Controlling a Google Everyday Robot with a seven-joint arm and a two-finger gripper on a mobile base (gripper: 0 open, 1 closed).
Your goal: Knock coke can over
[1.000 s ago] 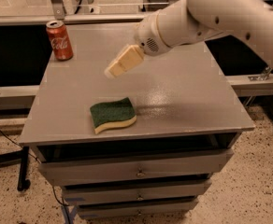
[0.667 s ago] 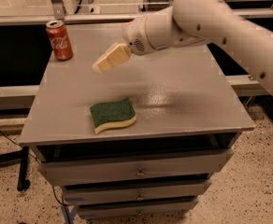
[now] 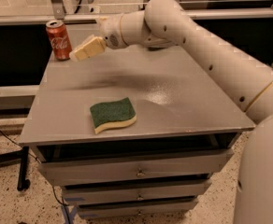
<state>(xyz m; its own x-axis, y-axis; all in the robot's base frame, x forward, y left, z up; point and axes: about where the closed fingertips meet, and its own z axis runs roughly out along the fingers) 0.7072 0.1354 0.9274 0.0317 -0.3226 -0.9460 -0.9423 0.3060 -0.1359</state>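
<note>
Since a second ago my arm (image 3: 211, 55) has swung left and toward the far side of the tabletop (image 3: 183, 97), carrying the tool (image 3: 75, 55) from above the middle of the surface to the far left corner. Nothing else has shifted: the sponge and the can sit where they were.

Nearest to the camera is the front of the grey cabinet, with its stack of drawers (image 3: 136, 164) under the tabletop edge and the speckled floor (image 3: 5, 195) below on the left. Just behind the front edge, left of centre, lies the sponge (image 3: 113, 115), green side up with a yellow layer beneath, flat on the surface and well apart from everything else. Beyond it is a broad stretch of bare grey surface.

Farther back, my tool hangs low over the tabletop, pointing left and slightly downward. Its cream fingers are spread wide open, though from this view they look like one block, and they grip nothing. The tip is right beside the lower right side of the coke can (image 3: 58, 40); whether it actually touches the can I cannot tell. The can stands upright at the far left corner, its white script facing the camera.
</note>
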